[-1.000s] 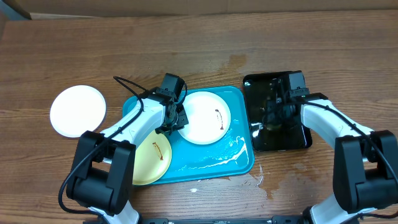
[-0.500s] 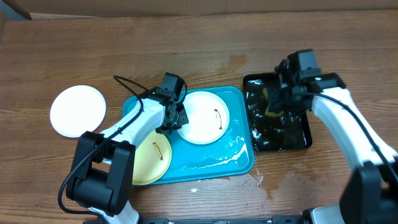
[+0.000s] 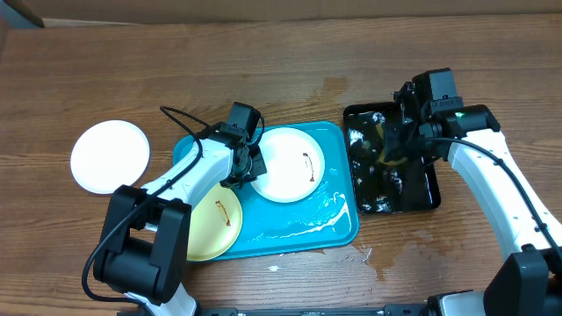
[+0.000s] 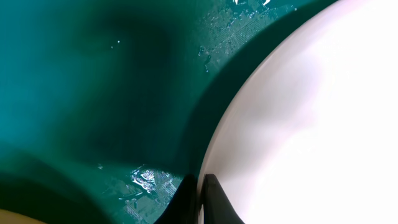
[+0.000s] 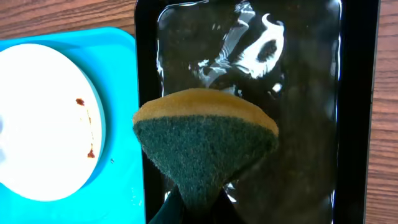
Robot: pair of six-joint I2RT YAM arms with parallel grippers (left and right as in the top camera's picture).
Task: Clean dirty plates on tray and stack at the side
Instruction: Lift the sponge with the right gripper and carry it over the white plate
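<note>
Turquoise plastic fills the middle of the overhead view: the tray [image 3: 299,226] lies on the wooden table with a smeared white plate [image 3: 288,165] in its far half and a yellow-green plate [image 3: 213,226], also marked brown, overlapping its near left corner. A second white plate [image 3: 110,156] sits on the bare wood, well apart to the left. The left gripper [image 3: 248,168] is at the smeared white plate's left rim, and the right gripper [image 3: 391,147] hangs over the wet black tray [image 3: 421,189] just beside the turquoise one. In the left wrist view the dark fingers [image 4: 214,202] are pinched together on the plate's edge, with wet tray floor beside it. In the right wrist view the jaws are clamped tight on the narrow end of a sponge [image 5: 205,143], green scouring face toward the camera and tan back above, over the black tray.
</note>
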